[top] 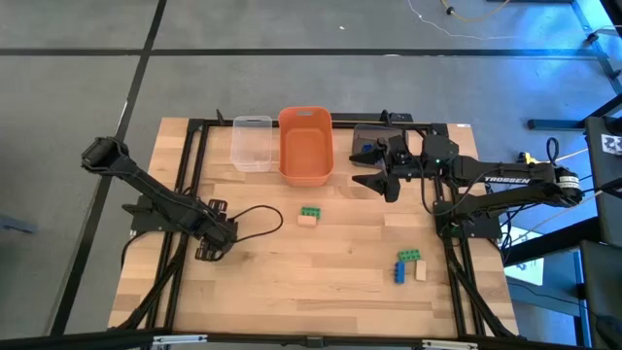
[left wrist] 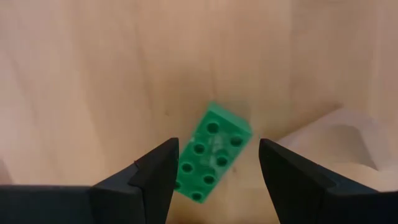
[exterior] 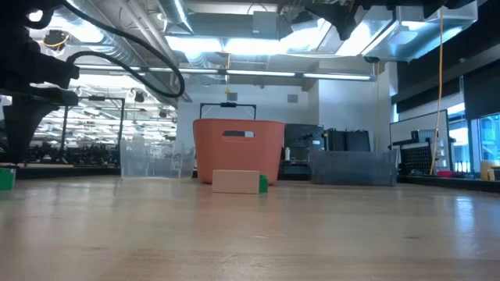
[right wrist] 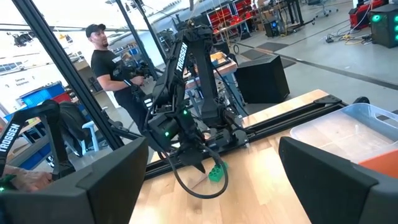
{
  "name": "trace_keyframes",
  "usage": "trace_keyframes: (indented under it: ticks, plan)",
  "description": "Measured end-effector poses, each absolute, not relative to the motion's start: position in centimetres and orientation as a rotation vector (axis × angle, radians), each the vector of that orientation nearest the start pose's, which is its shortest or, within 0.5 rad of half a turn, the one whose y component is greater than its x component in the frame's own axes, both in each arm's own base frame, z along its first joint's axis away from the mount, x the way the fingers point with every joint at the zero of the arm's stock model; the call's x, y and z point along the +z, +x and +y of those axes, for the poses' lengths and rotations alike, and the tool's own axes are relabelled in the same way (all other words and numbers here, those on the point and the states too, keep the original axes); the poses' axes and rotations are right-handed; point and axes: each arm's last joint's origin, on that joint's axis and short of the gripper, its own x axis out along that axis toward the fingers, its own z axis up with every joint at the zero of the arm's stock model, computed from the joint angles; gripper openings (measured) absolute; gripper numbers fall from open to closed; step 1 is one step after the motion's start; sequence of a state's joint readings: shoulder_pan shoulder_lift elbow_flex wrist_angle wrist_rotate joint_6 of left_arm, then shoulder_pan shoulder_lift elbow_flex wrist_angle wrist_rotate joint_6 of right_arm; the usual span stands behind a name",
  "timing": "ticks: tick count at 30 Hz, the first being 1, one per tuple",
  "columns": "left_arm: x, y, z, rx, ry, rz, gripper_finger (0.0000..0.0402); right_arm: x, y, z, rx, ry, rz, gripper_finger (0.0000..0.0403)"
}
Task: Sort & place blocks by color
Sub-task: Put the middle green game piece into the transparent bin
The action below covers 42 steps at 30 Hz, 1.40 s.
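1. Hovering low over the left part of the wooden table, the left gripper points straight down. In its wrist view the two dark fingers stand apart with a green block lying on the wood between them — studs up, turned at a slant, neither finger touching it. Nothing is held.
2. From the right wrist view the same green block sits on the table right at the tip of the left arm.
3. Right gripper hangs at the back right of the table, near the grey bin and beside the orange bin. Its fingers are spread wide with nothing between them.
4. Bins stand in a row along the far edge: clear bin, orange, then grey.
5. Mid-table, a green block sits touching a tan block. In the low view the tan block lies in front of the orange bin, the green one showing just behind its end.
6. Front right — a small cluster: green block, blue block, tan block, close together.
7. A person stands in the room beyond the table, seen in the right wrist view.
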State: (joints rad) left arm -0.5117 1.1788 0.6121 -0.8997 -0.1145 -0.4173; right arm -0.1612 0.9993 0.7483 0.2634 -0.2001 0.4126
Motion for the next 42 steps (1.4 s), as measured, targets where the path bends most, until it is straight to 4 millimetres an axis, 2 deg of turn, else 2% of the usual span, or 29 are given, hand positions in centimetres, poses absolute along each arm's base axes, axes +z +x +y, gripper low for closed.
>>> trace_keyframes:
  ticks: [20, 33, 36, 41, 42]
  plan:
    - [14.9, 15.4, -8.4, -0.005, 0.158, 1.565, 0.0215, 32.3, 22.3, -3.1, 0.037, 0.428, 0.001, 0.0362]
    - [13.2, 16.6, -8.1, 0.030, 0.157, 1.633, 0.0215, 32.3, 22.3, -3.1, 0.038, 0.439, 0.001, 0.0362]
    - [13.1, 16.7, -8.0, 0.011, 0.164, 1.624, 0.0201, 32.3, 22.3, -3.1, 0.039, 0.439, 0.001, 0.0362]
    - [13.2, 17.0, -7.7, 0.002, 0.133, 1.626, 0.0127, 32.3, 22.3, -3.1, 0.040, 0.439, 0.002, 0.0362]
    - [13.3, 17.2, -7.6, 0.006, 0.128, 1.626, 0.0126, 32.4, 22.3, -3.1, 0.044, 0.439, 0.002, 0.0362]
